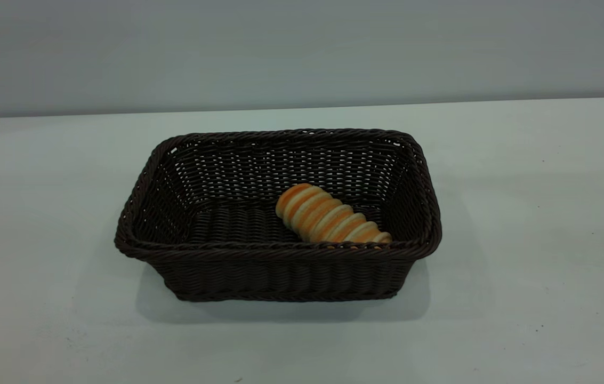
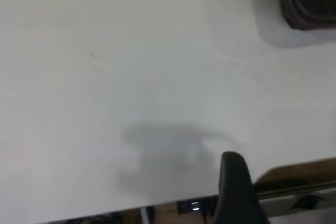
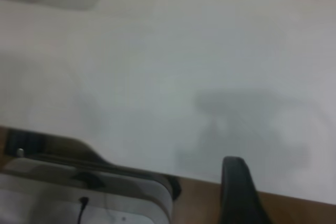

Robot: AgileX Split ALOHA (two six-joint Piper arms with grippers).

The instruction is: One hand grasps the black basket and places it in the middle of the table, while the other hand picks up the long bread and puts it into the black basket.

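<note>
Item 1, left gripper: out of the exterior view, hanging over a bare edge of the table well apart from the black basket, 1 dark finger showing; whether its claw is wide or narrow cannot be told. Item 2, the black basket: upright mid-table, with the long bread lying aslant on its floor toward the right, 1 end against the near wall. Item 3, right gripper: likewise over a table edge far from the basket, claw state cannot be told.
</note>
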